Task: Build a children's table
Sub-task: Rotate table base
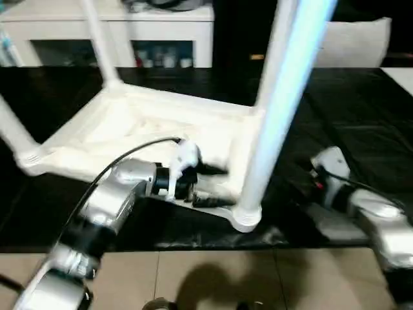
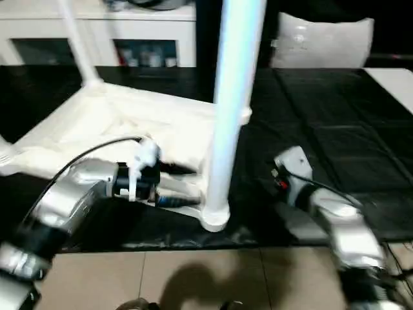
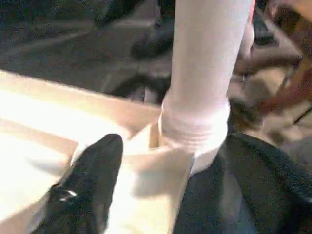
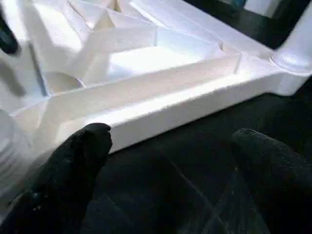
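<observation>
- The table top [image 1: 129,132] lies upside down on the black mat [image 1: 361,129], legs up.
- My left gripper [image 1: 210,187] sits at the near rim, jaws apart, just beside the near leg [image 1: 277,110], which stands upright.
- My right gripper [image 4: 170,161], jaws wide and empty, is farther off; I'd judge the left arm better placed.

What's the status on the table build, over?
Left claw open at the near corner, beside the near leg. Right claw open, empty, off the table top's edge. Top upside down, legs standing. Nothing blocking.
</observation>
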